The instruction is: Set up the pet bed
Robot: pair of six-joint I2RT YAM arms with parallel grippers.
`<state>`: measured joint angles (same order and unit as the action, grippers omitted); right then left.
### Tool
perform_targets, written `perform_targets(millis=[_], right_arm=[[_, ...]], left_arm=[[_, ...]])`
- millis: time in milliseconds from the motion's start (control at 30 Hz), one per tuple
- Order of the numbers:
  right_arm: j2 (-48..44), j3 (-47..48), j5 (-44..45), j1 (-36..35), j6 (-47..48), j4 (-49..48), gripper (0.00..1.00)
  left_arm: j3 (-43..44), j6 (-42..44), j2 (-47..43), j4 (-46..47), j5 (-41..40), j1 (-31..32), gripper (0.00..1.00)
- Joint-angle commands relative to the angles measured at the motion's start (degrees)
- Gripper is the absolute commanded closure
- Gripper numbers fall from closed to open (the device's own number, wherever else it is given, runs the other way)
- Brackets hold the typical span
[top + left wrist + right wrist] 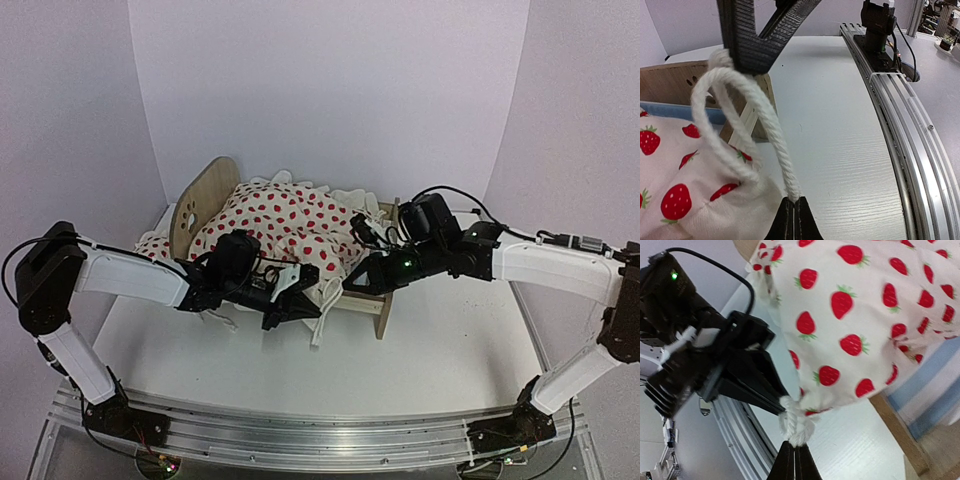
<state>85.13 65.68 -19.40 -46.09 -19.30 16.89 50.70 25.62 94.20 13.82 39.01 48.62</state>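
Wood frame: the pet bed (205, 200) stood on the white table (440, 350), headboard toward the robot's left and footboard toward its right, just beyond both arms.
Mattress: the striped mattress (940, 385) lay inside the frame, with only an edge showing under the cloth.
Cloth: the strawberry-print cloth (290, 225) was heaped over most of the bed, bunched rather than flat, and its near corner hung over the near side rail.
Done, by the look of it: frame upright, mattress in, cloth on top.
Left to do, as I judged it: draw the cloth out flat and square it on the bed. Whether a pillow was in place could not be told.
Left arm: the left gripper (792, 217) had its fingers pressed together, pinching the white cord (775, 135) that looped out of the cloth's corner.
Right arm: the right gripper (794, 460) was likewise pressed together on the knotted part of that same cord.
Bed and grippers: the two tips met just in front of the near rail, toward the footboard end. The frame was just beside them, but only the cord was gripped.
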Motion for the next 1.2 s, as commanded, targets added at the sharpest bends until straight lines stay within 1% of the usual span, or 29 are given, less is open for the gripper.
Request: perform_targets(millis=[0,167,333,400,533,667,833,967,1167], right_arm=[[-2.9,2.6,5.7,1.3,5.2,10.1,1.0],[-1.7,3.4,6.8,2.1,6.9,13.0,1.0],[-0.7,4.3,6.9,2.7,7.8,14.0,1.0],[-0.8,5.2,8.0,2.9,8.2,15.0,1.0],[-1.6,8.7,12.2,3.4,10.1,17.6,1.0],[-0.4,14.6,16.5,3.5,13.8,19.4,1.0],[3.6,21.7,27.4,3.5,21.8,23.7,1.0],[6.3,27.4,32.4,3.5,27.2,27.4,1.0],[6.3,30.5,37.9,3.5,29.9,32.5,1.0]], left_arm=[[3.0,2.9,-4.4,-7.9,0.2,-2.6,1.0],[3.7,4.5,-5.4,-11.4,0.2,-5.2,1.0],[4.2,5.4,-6.9,-14.4,1.7,-5.6,1.0],[4.3,5.8,-7.7,-16.6,1.4,-5.6,1.0],[3.3,9.7,-9.2,-19.9,-0.1,-5.6,1.0],[2.2,9.4,-10.1,-18.5,0.7,-5.6,1.0],[3.1,6.5,-8.9,-14.8,2.7,-5.4,1.0],[4.2,6.3,-7.2,-13.1,3.2,-3.9,1.0],[5.1,5.7,-5.7,-10.9,3.5,-2.2,1.0]])
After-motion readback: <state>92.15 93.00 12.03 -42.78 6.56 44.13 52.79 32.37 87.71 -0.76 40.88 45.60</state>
